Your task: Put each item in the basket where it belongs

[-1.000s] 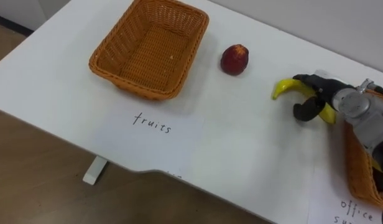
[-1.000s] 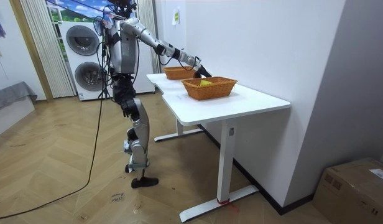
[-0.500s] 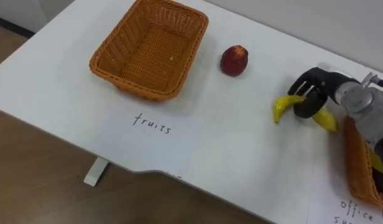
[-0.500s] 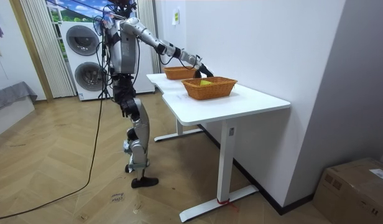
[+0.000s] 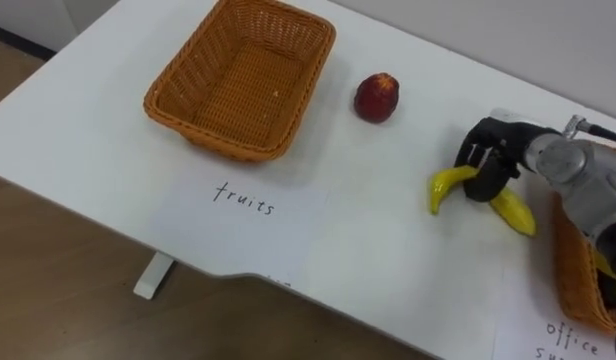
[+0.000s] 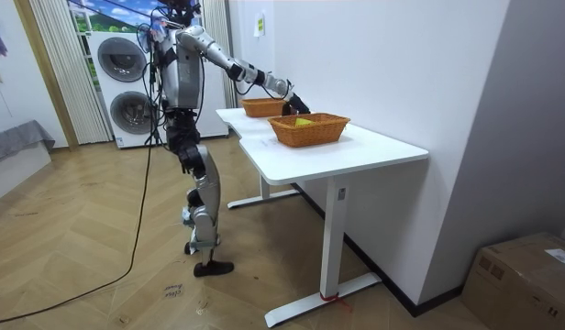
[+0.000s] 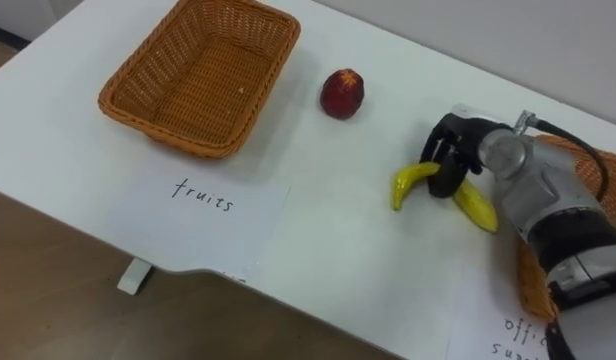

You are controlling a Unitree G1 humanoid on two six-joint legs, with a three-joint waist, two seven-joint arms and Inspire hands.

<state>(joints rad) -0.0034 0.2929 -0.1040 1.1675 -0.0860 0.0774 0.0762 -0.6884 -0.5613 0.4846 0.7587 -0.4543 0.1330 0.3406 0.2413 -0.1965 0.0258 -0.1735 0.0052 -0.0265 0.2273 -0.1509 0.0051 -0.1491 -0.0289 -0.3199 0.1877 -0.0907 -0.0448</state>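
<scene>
A yellow banana (image 5: 444,186) lies on the white table (image 5: 388,250), right of the middle. My right hand (image 5: 491,158) comes in from the right, and its fingers are curled round the banana's middle. A red apple (image 5: 377,96) sits alone further back, left of the hand. The empty wicker fruit basket (image 5: 228,140) stands at the back left. In the room view I stand at the table's end on the room view's left, my right arm stretched out over the tabletop.
A paper label reading "fruits" (image 5: 243,200) lies in front of the fruit basket. A second wicker basket (image 5: 573,270) stands at the right edge with something yellow inside, and a paper label (image 5: 573,340) lies before it. The table's front edge runs close below the labels.
My right hand's fingers have curled from straight onto the banana's middle. The banana has turned and slid a little to the left and nearer to me.
</scene>
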